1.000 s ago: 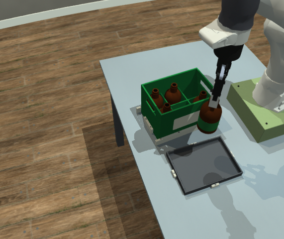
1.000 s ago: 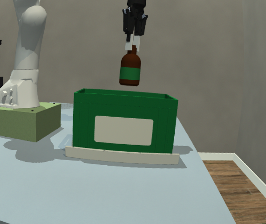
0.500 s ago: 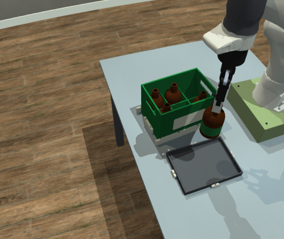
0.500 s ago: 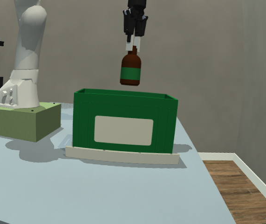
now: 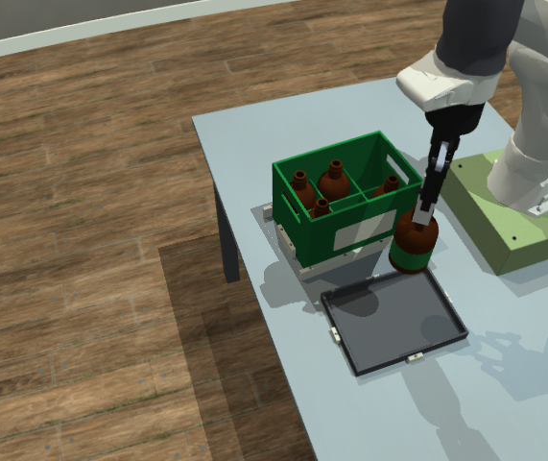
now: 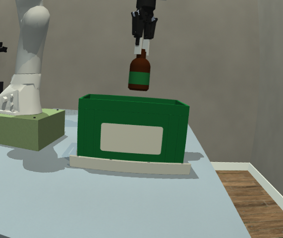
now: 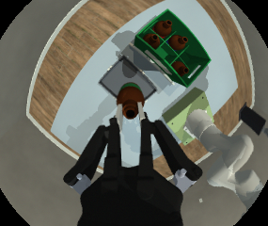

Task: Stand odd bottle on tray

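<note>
Four brown, round-shouldered bottles (image 5: 334, 184) (image 7: 179, 42) stood in my green, box-shaped crate (image 5: 313, 243) (image 6: 131, 115) (image 7: 199, 53). Beside it, on the pale-blue, flat table (image 5: 244, 129) (image 6: 110, 200) (image 7: 88, 94), lay the grey, rectangular tray (image 5: 393, 322) (image 7: 115, 77). Between my pale, flat fingertips (image 5: 421, 215) (image 6: 137, 48) hung a fifth bottle (image 5: 415, 238) (image 6: 139, 67) (image 7: 131, 96).
</note>
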Motion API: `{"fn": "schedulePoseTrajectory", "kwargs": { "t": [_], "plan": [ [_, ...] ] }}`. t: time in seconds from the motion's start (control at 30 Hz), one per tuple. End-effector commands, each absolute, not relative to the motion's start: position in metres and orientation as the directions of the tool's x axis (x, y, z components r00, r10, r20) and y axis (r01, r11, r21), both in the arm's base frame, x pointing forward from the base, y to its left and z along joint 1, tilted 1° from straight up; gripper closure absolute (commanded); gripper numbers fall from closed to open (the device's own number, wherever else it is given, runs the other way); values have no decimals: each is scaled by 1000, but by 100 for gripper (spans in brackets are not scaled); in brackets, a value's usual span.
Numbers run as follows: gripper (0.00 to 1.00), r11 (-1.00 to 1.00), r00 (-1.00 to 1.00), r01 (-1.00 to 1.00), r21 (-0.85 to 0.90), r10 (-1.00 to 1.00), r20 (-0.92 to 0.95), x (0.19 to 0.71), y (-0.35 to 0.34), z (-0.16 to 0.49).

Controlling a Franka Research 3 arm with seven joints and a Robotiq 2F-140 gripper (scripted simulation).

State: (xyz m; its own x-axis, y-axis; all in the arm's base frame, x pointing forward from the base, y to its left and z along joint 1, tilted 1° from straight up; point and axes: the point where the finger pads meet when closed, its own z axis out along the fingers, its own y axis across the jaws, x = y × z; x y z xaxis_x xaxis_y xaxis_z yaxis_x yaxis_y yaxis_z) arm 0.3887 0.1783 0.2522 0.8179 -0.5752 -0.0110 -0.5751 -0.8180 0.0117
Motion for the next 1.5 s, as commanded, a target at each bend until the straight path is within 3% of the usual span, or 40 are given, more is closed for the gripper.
{"fn": "schedulePoseTrajectory", "kwargs": {
  "t": [0.0,1.47],
  "plan": [
    [90,-808,808,-589,2,-589,-9,390,185,255],
    [90,-808,808,-589,2,-589,-9,390,193,255]
  ]
}}
